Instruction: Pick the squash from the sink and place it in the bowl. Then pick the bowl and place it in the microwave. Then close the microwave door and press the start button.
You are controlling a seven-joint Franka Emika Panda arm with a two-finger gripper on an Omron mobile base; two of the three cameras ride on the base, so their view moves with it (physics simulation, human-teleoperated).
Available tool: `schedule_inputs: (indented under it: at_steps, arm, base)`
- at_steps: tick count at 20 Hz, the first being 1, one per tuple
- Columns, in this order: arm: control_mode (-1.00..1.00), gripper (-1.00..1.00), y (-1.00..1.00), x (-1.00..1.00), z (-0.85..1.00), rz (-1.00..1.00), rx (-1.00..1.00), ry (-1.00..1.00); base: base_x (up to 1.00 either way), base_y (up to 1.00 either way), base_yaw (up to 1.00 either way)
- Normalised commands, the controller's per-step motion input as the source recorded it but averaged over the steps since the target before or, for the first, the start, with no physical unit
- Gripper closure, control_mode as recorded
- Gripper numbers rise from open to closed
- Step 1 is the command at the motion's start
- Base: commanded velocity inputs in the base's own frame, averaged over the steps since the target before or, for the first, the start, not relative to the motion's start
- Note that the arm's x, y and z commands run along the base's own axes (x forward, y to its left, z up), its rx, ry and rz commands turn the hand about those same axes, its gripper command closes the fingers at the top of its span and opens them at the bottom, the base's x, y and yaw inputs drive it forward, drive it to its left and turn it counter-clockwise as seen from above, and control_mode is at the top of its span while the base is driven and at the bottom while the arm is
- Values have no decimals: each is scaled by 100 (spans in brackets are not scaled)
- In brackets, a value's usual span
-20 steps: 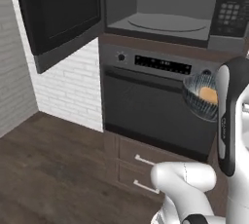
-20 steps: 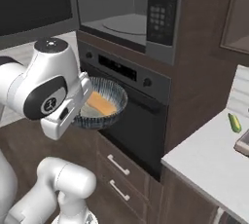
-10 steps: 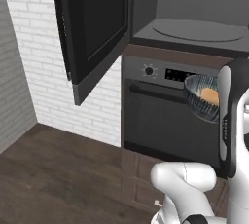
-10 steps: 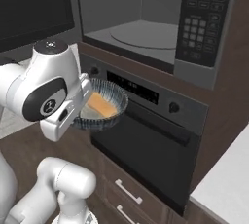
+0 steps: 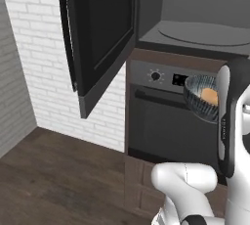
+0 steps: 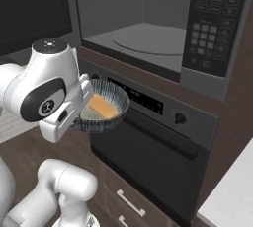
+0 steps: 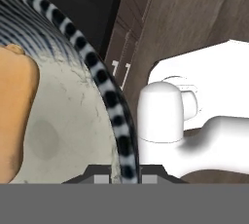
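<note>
The bowl (image 6: 117,98) hangs tilted in front of the oven, just below the open microwave (image 6: 148,41). In it lies the orange-tan squash (image 6: 102,106). From the left base view the bowl (image 5: 197,102) and squash (image 5: 210,96) show beside my upright forearm. The hand view looks along the streaked bowl rim (image 7: 103,89), with the squash (image 7: 14,106) at the left. My gripper (image 7: 125,172) is shut on that rim, one fingertip on each side. The microwave door (image 5: 97,38) stands swung open to the left. The turntable plate (image 5: 205,32) is bare. The sink is out of view.
A black oven (image 6: 158,144) with a knob (image 5: 156,76), display and bar handle sits under the microwave. Its keypad (image 6: 206,36) is at the right. Drawers (image 6: 131,204) lie below the oven. A white brick wall (image 5: 34,57) and a dark wood floor (image 5: 53,170) are at the left.
The whole picture has shifted: the base has driven closer to the microwave and oven, which now loom larger. The bowl with the squash stays gripped in the same place relative to my arm.
</note>
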Motion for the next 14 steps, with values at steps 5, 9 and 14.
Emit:
schedule_inputs:
  at_steps: [5, 9, 14]
  arm:
    - [100, 100, 0, 0, 0, 0, 0, 0]
    - [100, 100, 0, 0, 0, 0, 0, 0]
    - [100, 100, 0, 0, 0, 0, 0, 0]
  base:
    - [-2, -28, 10]
    - [-5, -32, 17]
    - [-8, -24, 20]
